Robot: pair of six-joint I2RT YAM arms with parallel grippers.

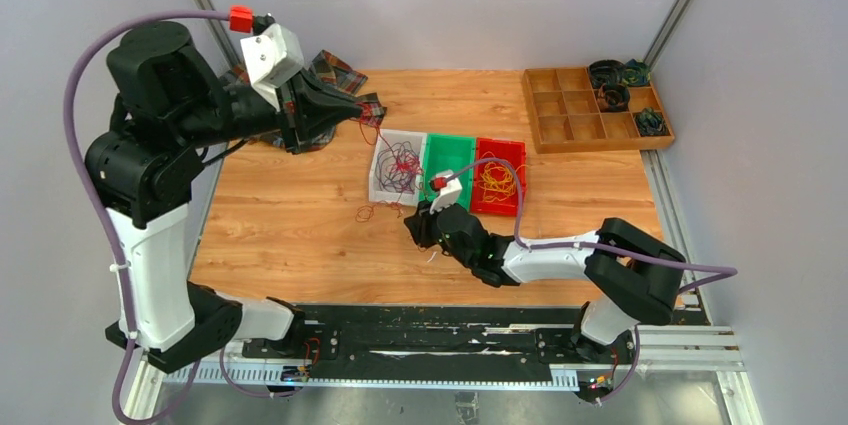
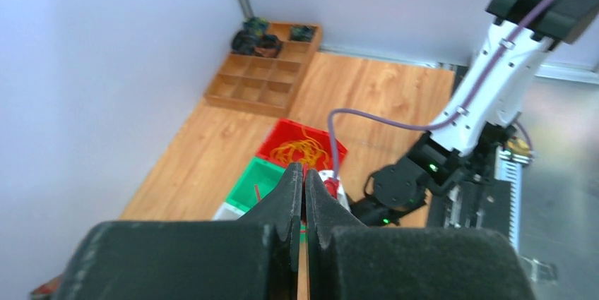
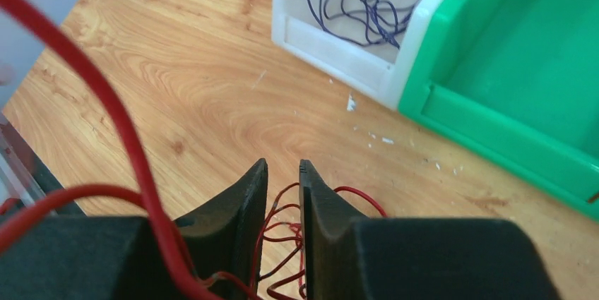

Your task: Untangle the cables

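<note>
Right end effector [image 3: 282, 166] sits low, jaws narrow astride thin glossy dark red wire loops [image 3: 357, 194] on the grained wooden tabletop [image 3: 176, 88], not visibly pinching. Left end effector [image 2: 304, 169], raised, is pressed together. Springy yellow wires [image 1: 497, 180] fill the red plastic bin [image 1: 500, 145] and purple wires [image 3: 367, 3] the white plastic bin [image 3: 332, 46]. Judging by this, only red is left to sort.

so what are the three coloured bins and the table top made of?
The white bin, green bin and red bin: likely moulded plastic, smooth, slightly glossy, uniform colour. The table top: wood grain, satin sheen; solid wood or printed laminate, cannot tell.
</note>
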